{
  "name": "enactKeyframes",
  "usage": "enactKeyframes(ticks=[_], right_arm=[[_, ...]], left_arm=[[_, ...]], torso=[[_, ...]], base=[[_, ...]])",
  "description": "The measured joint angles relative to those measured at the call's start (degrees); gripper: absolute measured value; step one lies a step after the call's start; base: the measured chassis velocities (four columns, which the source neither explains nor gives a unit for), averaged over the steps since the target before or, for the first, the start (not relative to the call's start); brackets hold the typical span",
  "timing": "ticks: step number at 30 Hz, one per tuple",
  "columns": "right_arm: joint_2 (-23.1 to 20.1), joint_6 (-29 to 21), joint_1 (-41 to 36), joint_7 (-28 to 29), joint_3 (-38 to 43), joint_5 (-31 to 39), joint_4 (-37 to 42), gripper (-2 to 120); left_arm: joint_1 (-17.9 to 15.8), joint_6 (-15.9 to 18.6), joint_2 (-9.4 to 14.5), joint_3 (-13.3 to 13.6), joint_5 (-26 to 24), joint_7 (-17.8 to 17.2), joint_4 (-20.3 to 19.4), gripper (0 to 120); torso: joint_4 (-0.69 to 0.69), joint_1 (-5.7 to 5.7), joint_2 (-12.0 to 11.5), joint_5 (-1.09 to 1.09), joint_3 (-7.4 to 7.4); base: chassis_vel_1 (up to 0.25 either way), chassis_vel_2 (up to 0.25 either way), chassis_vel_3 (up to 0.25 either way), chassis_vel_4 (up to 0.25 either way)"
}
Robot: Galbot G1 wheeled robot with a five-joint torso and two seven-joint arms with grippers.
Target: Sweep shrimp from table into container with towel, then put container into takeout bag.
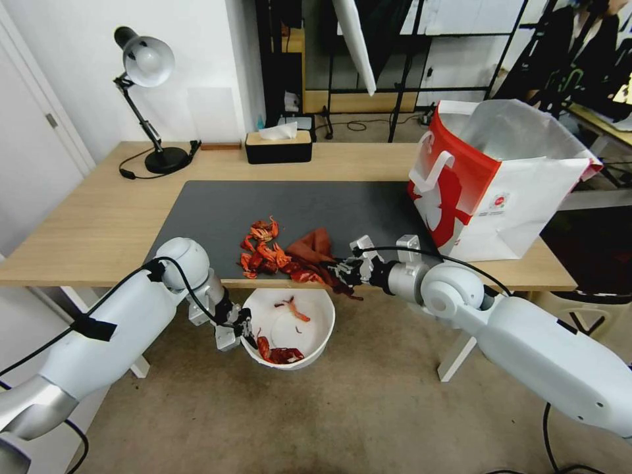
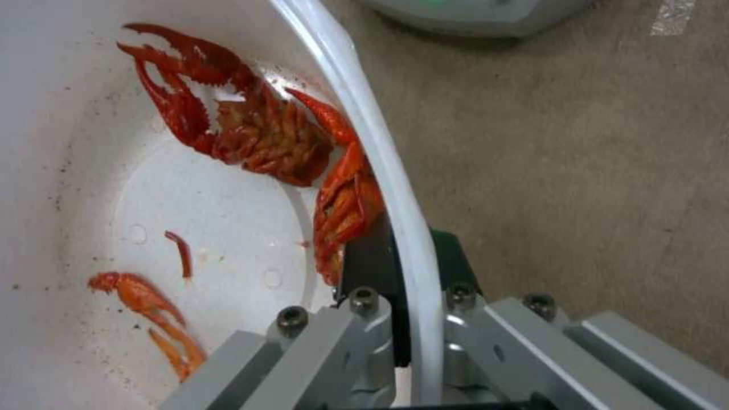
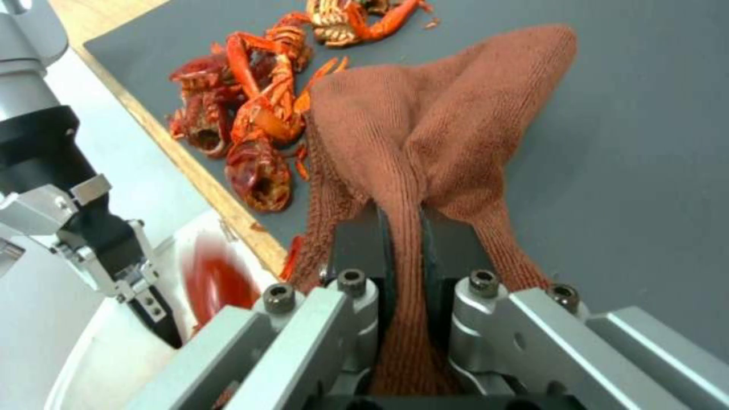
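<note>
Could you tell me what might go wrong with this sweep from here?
The container hangs below the table edge from the left gripper, pinched by its rim alone, so more weight could tilt it. The shrimp pile spreads beyond the towel in the right gripper, so pieces may miss and hit the floor.

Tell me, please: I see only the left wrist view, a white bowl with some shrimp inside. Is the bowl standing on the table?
Observer: No. The left tool holds the bowl by its rim, below the table edge.
Operator: Are shrimp left on the table?
Observer: Yes, a pile of shrimp lies on the grey mat near that edge.
Operator: Where is the towel?
Observer: The right tool is shut on the towel, right beside the pile.
Operator: And the bag?
Observer: The bag stands open at the table's right end.
</note>
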Motion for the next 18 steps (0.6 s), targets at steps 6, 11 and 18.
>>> enactKeyframes(ticks=[6,11,18], right_arm=[[-0.4,-0.1,-0.7,0.2,0.3,0.1,1.4,5],[-1.0,-0.1,-1.2,0.2,0.4,0.2,2.5,5],[-2.4,-0.1,-3.1,0.1,1.6,0.2,5.0,5]], left_arm=[[0.0,0.0,0.0,0.0,0.0,0.0,0.0,0],[-0.1,0.0,0.0,0.0,0.0,0.0,0.0,0],[-0.1,0.0,-0.4,0.0,0.1,0.0,0.1,0]], torso=[[0.00,0.00,0.0,0.00,0.00],[0.00,0.00,0.0,0.00,0.00],[0.00,0.00,0.0,0.00,0.00]], base=[[0.000,0.000,0.000,0.000],[0.000,0.000,0.000,0.000],[0.000,0.000,0.000,0.000]])
